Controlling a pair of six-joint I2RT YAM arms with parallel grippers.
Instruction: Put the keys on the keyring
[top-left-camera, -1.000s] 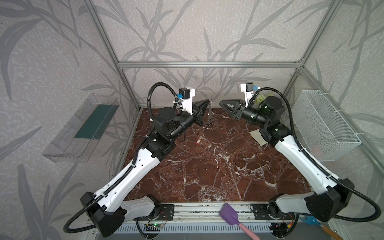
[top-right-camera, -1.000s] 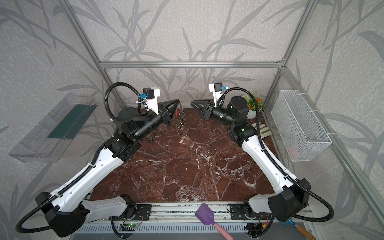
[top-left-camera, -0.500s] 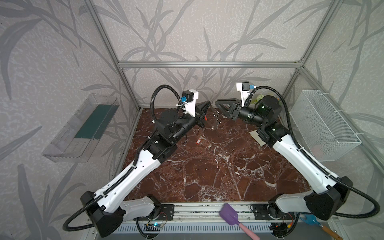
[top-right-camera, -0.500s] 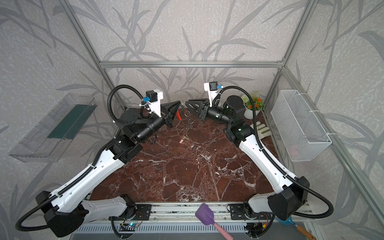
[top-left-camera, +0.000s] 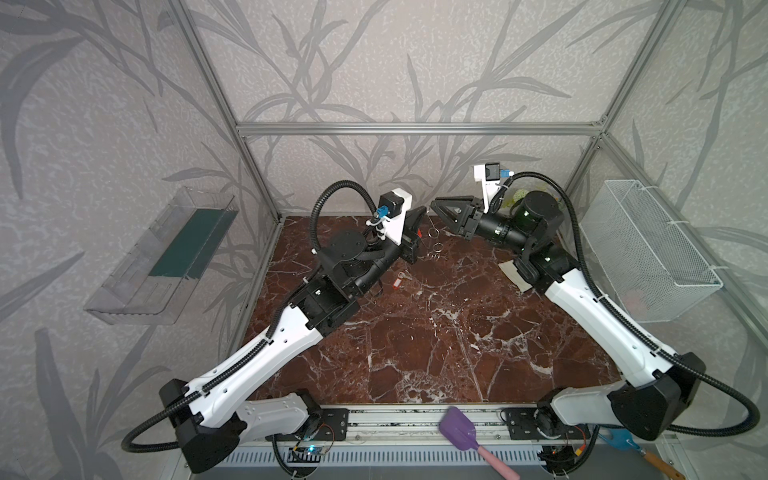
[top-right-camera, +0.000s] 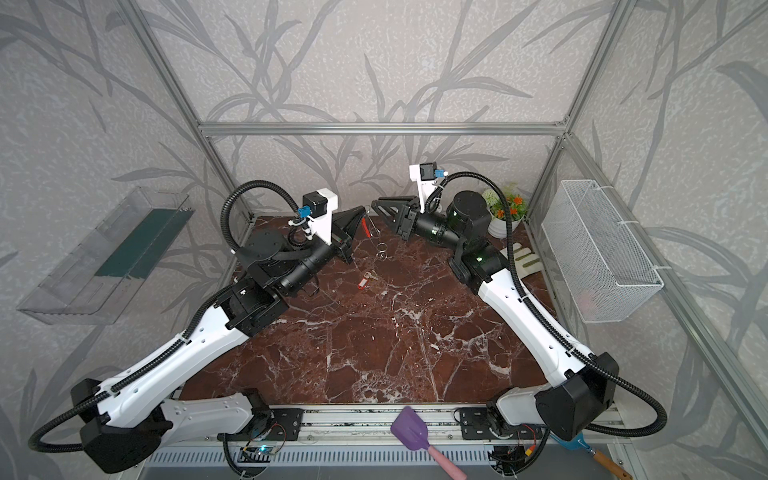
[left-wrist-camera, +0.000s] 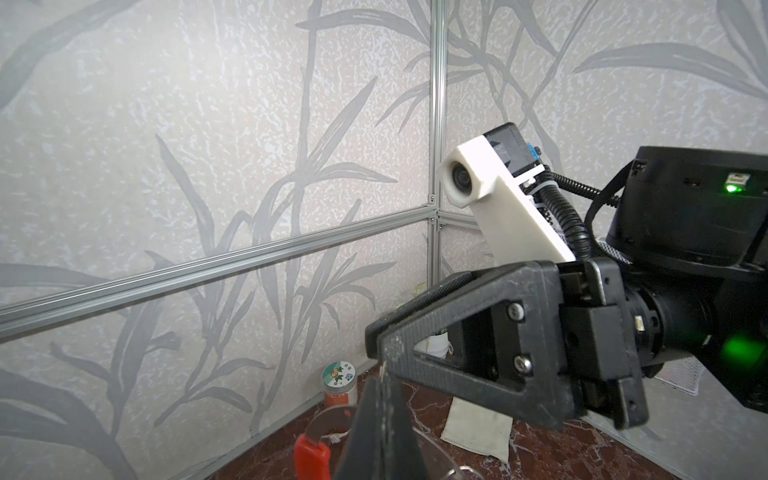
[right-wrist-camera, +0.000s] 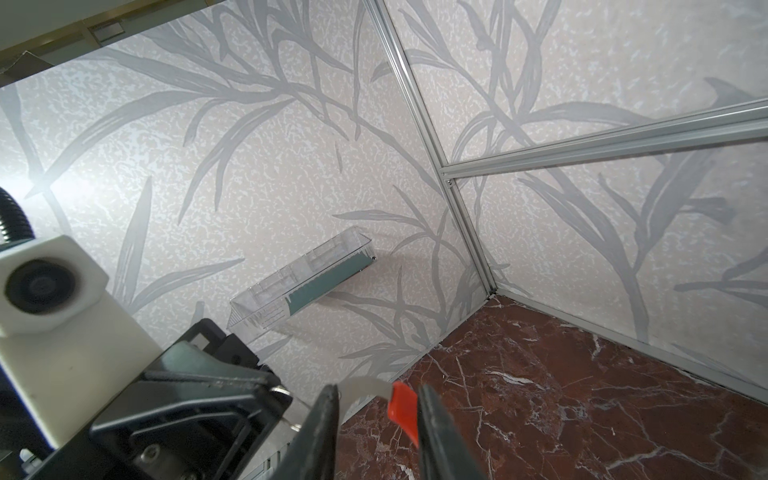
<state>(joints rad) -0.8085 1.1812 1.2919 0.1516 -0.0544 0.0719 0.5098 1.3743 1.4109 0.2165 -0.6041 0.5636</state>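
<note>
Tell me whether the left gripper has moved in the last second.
Yes: in both top views the left gripper has shifted rightward, away from the clear wall shelf.

One key tag (top-right-camera: 365, 279), one keyring (top-right-camera: 365, 227), one wire basket (top-right-camera: 598, 249)

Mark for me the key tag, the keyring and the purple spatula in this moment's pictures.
key tag (top-right-camera: 365, 281): in a top view, middle of its body.
keyring (right-wrist-camera: 402, 409): right wrist view, on its red section.
purple spatula (top-left-camera: 457, 428): in a top view, on its blade.
</note>
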